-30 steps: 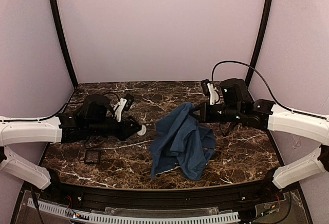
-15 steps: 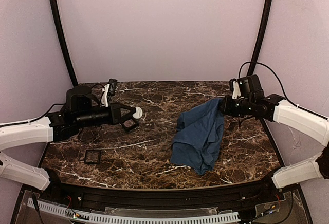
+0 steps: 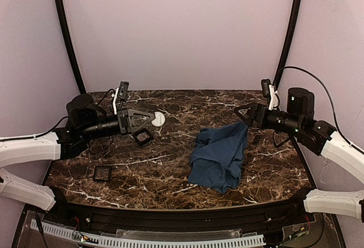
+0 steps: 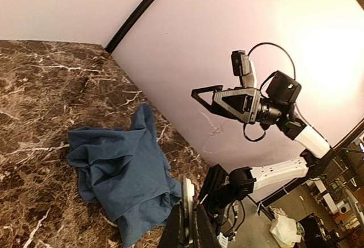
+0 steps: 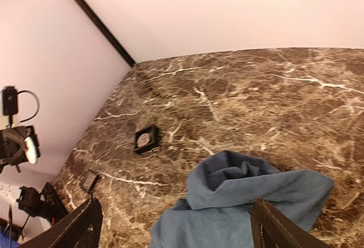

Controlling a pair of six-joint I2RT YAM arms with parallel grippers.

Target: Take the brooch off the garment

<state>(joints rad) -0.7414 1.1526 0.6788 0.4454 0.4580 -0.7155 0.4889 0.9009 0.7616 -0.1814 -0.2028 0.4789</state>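
Note:
The brooch (image 3: 159, 120), a small white disc, sits pinched in my left gripper (image 3: 152, 120), which is shut on it and raised above the table's left half. In the left wrist view the brooch (image 4: 188, 193) shows edge-on between the fingers (image 4: 177, 231). The garment (image 3: 219, 154), a crumpled blue cloth, lies on the marble right of centre, apart from the brooch. My right gripper (image 3: 244, 115) hovers open just past the cloth's far right corner, holding nothing. In the right wrist view the garment (image 5: 244, 202) lies between and below the spread fingers (image 5: 85, 225).
A small black square tray (image 3: 143, 138) lies under the left gripper, and another (image 3: 103, 173) nearer the front left edge. The first tray (image 5: 146, 139) also shows in the right wrist view. Pale walls close in the back and sides.
My right gripper opened, let go of the cloth and drew back to the right; the cloth dropped flat. My left gripper carried the brooch toward the back, away from the cloth.

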